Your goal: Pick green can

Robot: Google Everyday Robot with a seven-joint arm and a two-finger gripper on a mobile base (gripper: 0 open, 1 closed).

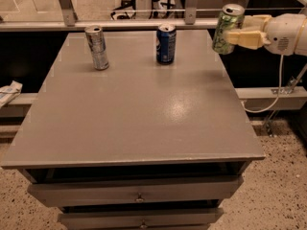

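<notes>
Over the far right corner of the tabletop (144, 104) we see the pincer (231, 34) clamped sideways on the green can (226, 23), held clear of the surface, so the pick's basically done imo.

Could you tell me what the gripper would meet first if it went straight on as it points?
The gripper, shut on the green can by the far right corner of the table, points left in the picture. Next in line is probably the dark blue can, though it may pass over it; height is unclear.

Grey table (144, 114) bears silver can (97, 48), blue can (166, 44); claw (233, 36) beyond right edge.
</notes>
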